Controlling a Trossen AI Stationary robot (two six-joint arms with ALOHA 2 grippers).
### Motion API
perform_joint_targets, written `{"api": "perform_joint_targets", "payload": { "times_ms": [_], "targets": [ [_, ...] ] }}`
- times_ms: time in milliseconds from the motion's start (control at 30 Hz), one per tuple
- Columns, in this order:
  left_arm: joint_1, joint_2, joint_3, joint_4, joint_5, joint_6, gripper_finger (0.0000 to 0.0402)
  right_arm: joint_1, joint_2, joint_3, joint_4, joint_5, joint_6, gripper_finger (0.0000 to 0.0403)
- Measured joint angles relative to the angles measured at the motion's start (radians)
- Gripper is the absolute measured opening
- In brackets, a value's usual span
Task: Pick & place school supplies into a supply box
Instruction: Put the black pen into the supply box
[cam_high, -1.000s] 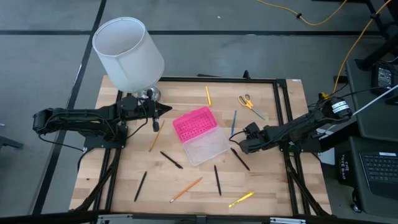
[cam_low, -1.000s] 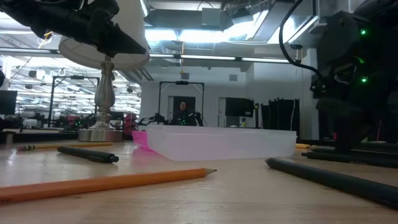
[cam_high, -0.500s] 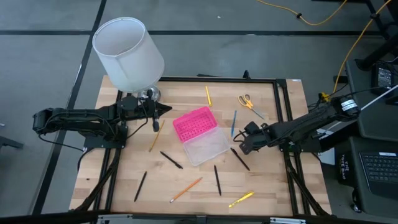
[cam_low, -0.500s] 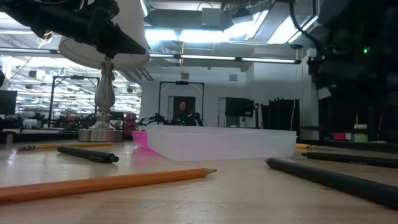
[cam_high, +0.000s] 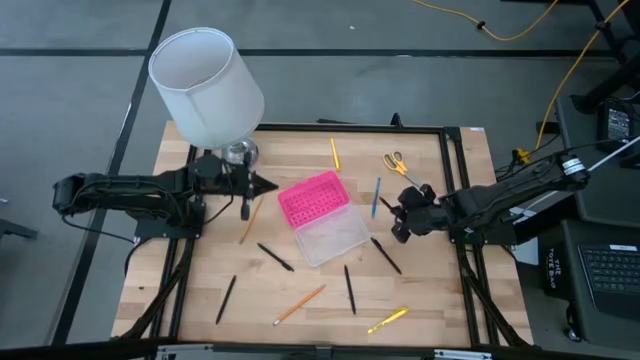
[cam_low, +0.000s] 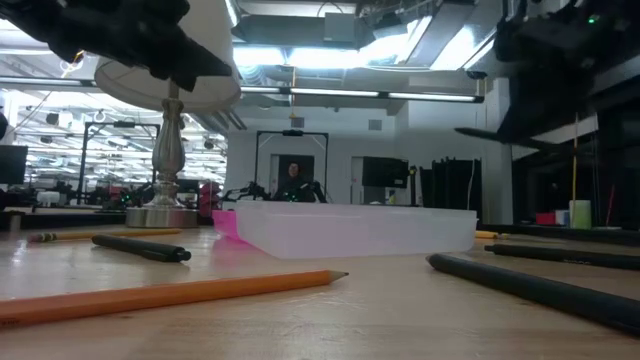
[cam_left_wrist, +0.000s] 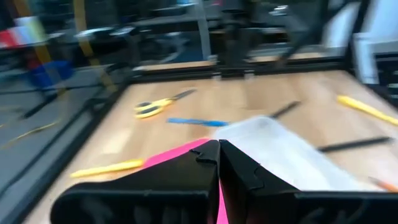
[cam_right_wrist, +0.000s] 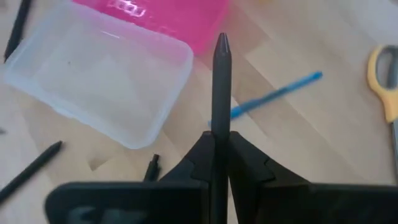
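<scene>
overhead, table-level, two wrist views, sharing supply box (cam_high: 322, 219)

the right arm reaches in from the worktop's right edge, its right tool (cam_high: 408, 212) raised above the surface, fingers (cam_right_wrist: 249, 163) pinched on a black pen (cam_right_wrist: 220, 93) that sticks out ahead of them. the left arm lies stretched along the left side, its left tool (cam_high: 262, 185) closed and empty, fingers (cam_left_wrist: 186, 171) pressed together.

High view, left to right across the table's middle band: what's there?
Left gripper, shut → pink lid of the supply box → blue pen → right gripper, holding a black pen → table frame's right rail.
</scene>
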Motion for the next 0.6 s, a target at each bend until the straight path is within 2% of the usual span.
{"api": "perform_joint_targets", "payload": {
  "times_ms": [167, 333, 600],
  "targets": [
    [-0.042, 0.0, 0.0, 0.0, 0.004, -0.006, 0.0004, 0.029, -0.001, -0.001, 0.098, 0.046, -0.14, 0.0027],
    [-0.082, 0.0, 0.0, -0.001, -0.012, -0.036, 0.0004, 0.039, 0.005, -0.001, 0.232, 0.048, -0.273, 0.0032],
    [-0.171, 0.0, 0.0, -0.007, -0.175, -0.082, 0.0004, 0.039, 0.056, -0.001, 0.373, 0.013, -0.411, 0.0029]
  ]
}}
